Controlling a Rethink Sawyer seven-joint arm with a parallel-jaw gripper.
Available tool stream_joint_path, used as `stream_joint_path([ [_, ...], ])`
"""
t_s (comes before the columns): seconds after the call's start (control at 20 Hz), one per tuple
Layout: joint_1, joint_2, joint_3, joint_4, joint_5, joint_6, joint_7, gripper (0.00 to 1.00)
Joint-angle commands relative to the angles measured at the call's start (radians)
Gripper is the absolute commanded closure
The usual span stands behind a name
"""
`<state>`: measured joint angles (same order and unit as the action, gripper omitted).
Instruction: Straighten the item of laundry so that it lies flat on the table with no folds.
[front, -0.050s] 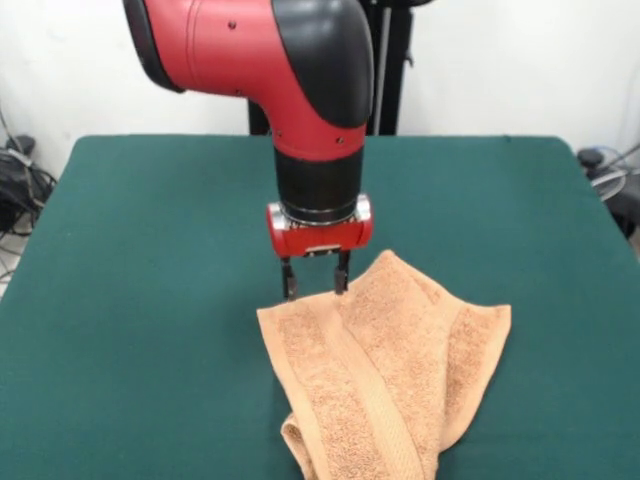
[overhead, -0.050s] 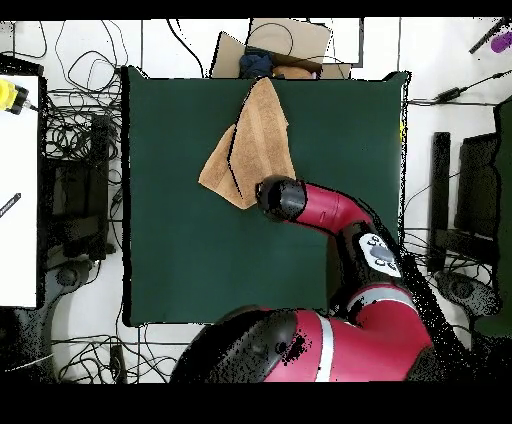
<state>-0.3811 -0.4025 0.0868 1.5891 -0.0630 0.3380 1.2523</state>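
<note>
The orange-tan towel, the item of laundry (front, -0.050s: 385, 375) (overhead, -0.050s: 252, 140), lies crumpled on the green table (front, -0.050s: 140, 280) (overhead, -0.050s: 190, 250). One part is folded over another, and a woven band runs diagonally across it. In the front view it reaches toward the table's near edge. My gripper (front, -0.050s: 315, 283) hangs straight down at the towel's far edge, open, with its two dark fingertips (front, -0.050s: 290, 285) apart and nothing between them. The tip on the right in the front view stands by the towel's raised corner. From overhead the red wrist (overhead, -0.050s: 281, 197) hides the gripper, just beside the towel's corner.
A cardboard box (overhead, -0.050s: 290, 42) sits past the table edge nearest the towel in the overhead view. Cables and dark equipment (overhead, -0.050s: 75, 190) lie along both sides of the table. A white surface (overhead, -0.050s: 18, 200) stands at the left.
</note>
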Motion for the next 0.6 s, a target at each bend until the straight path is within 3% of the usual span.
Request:
stream_joint_path([
  [0.05, -0.019, 0.107, 0.122, 0.024, 0.026, -0.093, 0.188, 0.00],
  [0.6, -0.056, 0.167, 0.141, -0.031, 0.014, -0.104, 0.147, 0.00],
])
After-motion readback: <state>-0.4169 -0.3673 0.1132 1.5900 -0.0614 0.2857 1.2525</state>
